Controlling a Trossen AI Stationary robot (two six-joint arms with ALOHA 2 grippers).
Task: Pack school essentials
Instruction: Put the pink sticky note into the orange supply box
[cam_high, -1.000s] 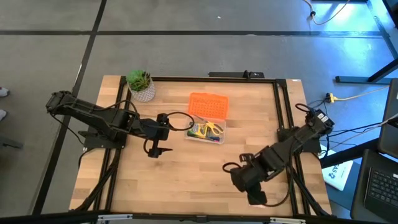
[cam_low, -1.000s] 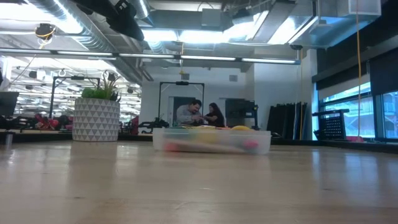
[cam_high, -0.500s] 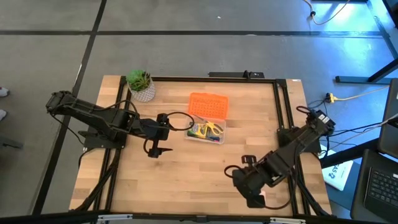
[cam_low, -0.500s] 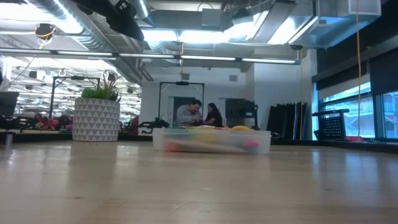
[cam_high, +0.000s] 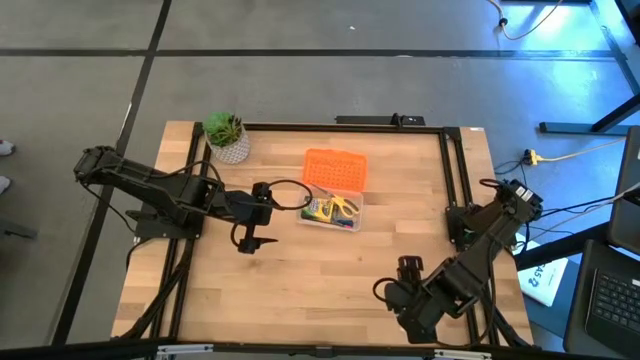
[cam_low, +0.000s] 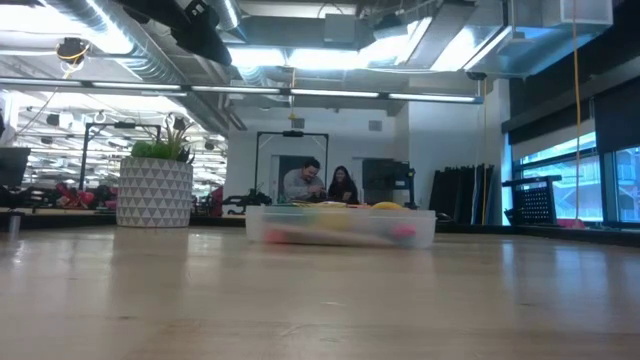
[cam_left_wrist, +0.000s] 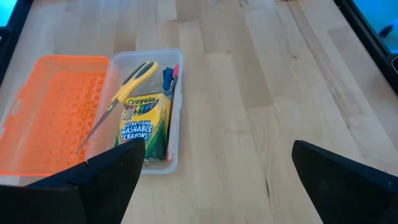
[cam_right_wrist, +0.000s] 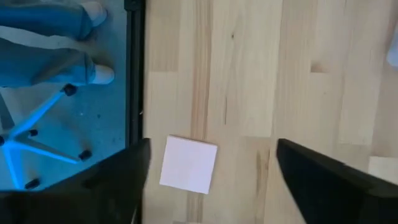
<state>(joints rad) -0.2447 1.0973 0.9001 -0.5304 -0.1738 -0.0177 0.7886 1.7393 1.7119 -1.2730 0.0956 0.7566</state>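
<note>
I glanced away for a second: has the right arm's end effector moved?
Yes. The right end effector has slid toward the table's near edge, farther from the clear case, and now hangs over a pink note pad.

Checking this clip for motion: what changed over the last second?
The right gripper swung back toward the table's near edge and opened above the pink note pad, which lies on the wood. The left gripper, open, and the clear case stayed put.
</note>
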